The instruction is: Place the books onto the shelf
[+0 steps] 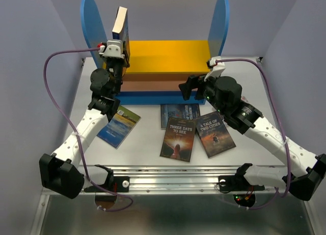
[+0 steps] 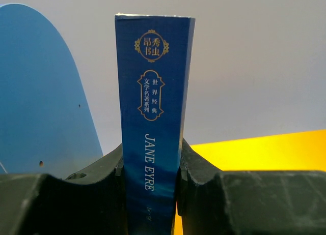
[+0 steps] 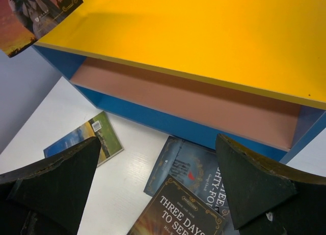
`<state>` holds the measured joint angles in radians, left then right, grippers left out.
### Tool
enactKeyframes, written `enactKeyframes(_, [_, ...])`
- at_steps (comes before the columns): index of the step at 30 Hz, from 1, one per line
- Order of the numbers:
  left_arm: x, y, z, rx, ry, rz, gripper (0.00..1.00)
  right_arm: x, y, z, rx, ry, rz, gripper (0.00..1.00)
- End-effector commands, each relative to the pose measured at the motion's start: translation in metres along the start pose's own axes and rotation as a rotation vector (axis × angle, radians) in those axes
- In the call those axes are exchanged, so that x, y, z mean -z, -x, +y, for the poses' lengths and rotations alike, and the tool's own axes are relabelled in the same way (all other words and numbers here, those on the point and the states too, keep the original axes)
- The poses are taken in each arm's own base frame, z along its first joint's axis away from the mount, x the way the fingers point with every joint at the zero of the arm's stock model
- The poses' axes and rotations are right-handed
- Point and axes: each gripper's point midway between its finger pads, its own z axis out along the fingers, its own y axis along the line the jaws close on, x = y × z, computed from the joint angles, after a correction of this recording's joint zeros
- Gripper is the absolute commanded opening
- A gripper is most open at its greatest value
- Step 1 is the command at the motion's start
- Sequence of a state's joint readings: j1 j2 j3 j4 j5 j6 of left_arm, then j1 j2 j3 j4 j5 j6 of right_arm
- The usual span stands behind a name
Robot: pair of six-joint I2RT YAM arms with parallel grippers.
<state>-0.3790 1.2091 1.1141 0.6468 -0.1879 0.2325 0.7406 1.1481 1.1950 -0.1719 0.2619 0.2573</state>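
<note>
Left hand (image 2: 151, 186) clamps Jane Eyre (image 2: 153, 82) upright above the shelf's (image 1: 168, 54) yellow board. Right hand (image 3: 158, 143) gapes wide, empty. Four books (image 1: 178, 138) lie flat on the table (image 1: 147, 156).

Jane Eyre (image 2: 153, 118) upright over the shelf (image 1: 168, 54); four books (image 1: 178, 138) lie flat.

The book (image 2: 153, 118) has a smooth, slightly glossy paper cover. The shelf (image 3: 204, 31) is painted wood, matt and smooth. The table (image 3: 127, 169) is white with fine grain.
</note>
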Motion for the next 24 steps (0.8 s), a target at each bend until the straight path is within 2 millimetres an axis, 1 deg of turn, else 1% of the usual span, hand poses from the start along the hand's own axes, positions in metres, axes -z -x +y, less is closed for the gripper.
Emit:
enactKeyframes(1, [0.010, 0.110, 0.038, 0.056, 0.172, -0.433, 0.00, -0.002, 0.009, -0.007, 0.028, -0.041, -0.035, 1.00])
enactKeyframes(3, [0.012, 0.104, 0.044, 0.071, 0.213, -0.451, 0.00, -0.003, 0.008, -0.008, 0.040, -0.042, -0.032, 1.00])
enactKeyframes(4, [0.013, 0.094, 0.047, 0.075, 0.239, -0.444, 0.00, -0.003, 0.009, -0.008, 0.041, -0.045, -0.034, 1.00])
enactKeyframes(6, [0.014, 0.090, 0.050, 0.091, 0.262, -0.469, 0.00, -0.003, 0.008, -0.008, 0.047, -0.041, -0.033, 1.00])
enactKeyframes(7, [0.014, 0.082, 0.051, 0.094, 0.281, -0.464, 0.00, -0.003, 0.008, -0.008, 0.047, -0.041, -0.033, 1.00])
enactKeyframes(10, [0.014, 0.070, 0.059, 0.102, 0.329, -0.456, 0.00, -0.003, 0.007, -0.009, 0.051, -0.045, -0.029, 1.00])
enactKeyframes(13, [0.011, 0.056, 0.066, 0.105, 0.367, -0.431, 0.00, -0.003, 0.004, -0.011, 0.052, -0.052, -0.025, 1.00])
enactKeyframes(15, [0.008, 0.047, 0.067, 0.108, 0.370, -0.415, 0.00, -0.003, 0.001, -0.012, 0.052, -0.052, -0.019, 1.00])
enactKeyframes(17, [0.006, 0.040, 0.074, 0.112, 0.389, -0.403, 0.00, -0.003, 0.000, -0.012, 0.052, -0.054, -0.019, 1.00])
enactKeyframes(18, [0.003, 0.032, 0.075, 0.112, 0.390, -0.382, 0.00, -0.003, -0.001, -0.012, 0.053, -0.053, -0.015, 1.00])
enactKeyframes(19, [0.001, 0.029, 0.082, 0.123, 0.399, -0.381, 0.00, -0.003, -0.001, -0.012, 0.056, -0.052, -0.014, 1.00])
enactKeyframes(23, [-0.009, 0.012, 0.089, 0.118, 0.391, -0.328, 0.00, -0.001, -0.001, -0.013, 0.056, -0.057, -0.017, 1.00])
enactKeyframes(24, [-0.010, 0.012, 0.090, 0.115, 0.390, -0.324, 0.00, -0.001, -0.002, -0.014, 0.056, -0.059, -0.016, 1.00])
